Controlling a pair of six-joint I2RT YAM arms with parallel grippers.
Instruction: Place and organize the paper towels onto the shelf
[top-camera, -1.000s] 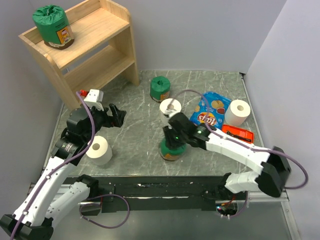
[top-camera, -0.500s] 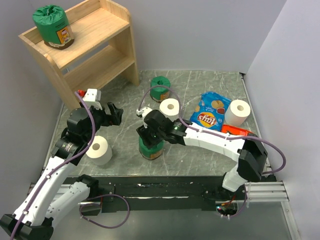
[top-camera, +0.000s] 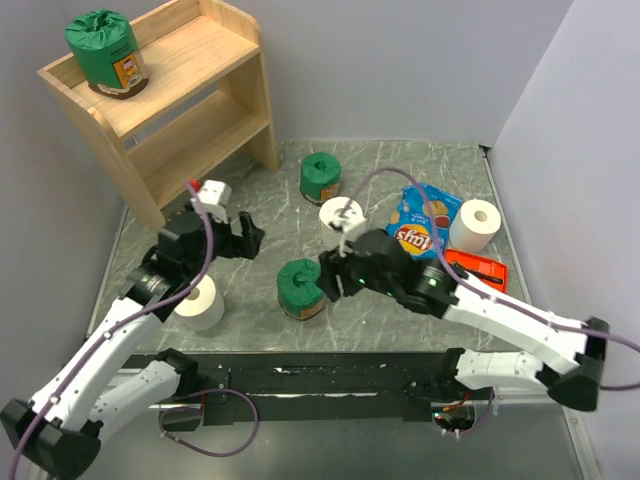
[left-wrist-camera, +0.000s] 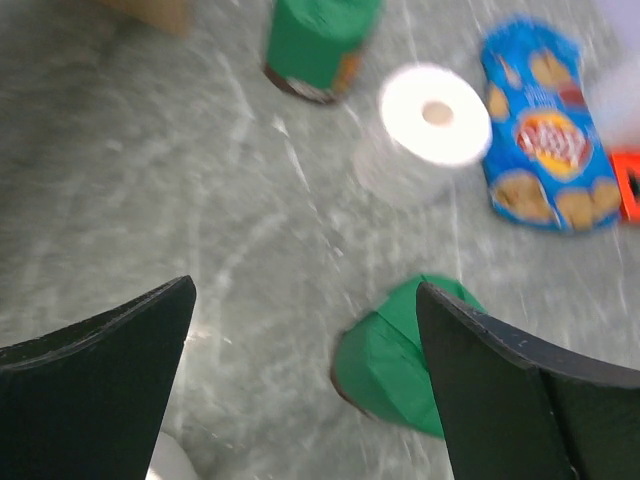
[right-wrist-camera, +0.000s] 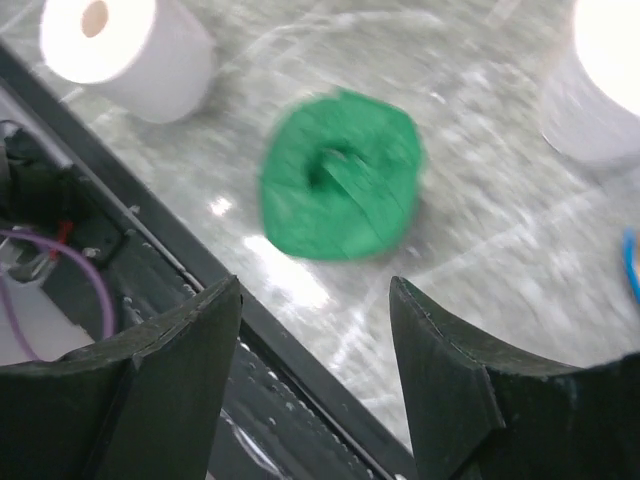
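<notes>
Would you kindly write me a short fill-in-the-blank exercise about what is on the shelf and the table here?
1. The light wooden two-tier shelf carries ___ green-wrapped paper towel roll on its top tier.
2. The flat red packet lies beside the ___ snack bag.
3. The left gripper and the right gripper both have their jaws ___.
Missing words: one; blue; open.

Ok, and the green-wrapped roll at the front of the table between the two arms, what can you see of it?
The green-wrapped roll is a short cylinder in crinkly green wrap, puckered on top, with an orange-brown label low on its side. It stands upright on the grey marbled table, near the front edge. The right hand is open close beside it, and no contact shows. Both wrist views blur it.
</notes>
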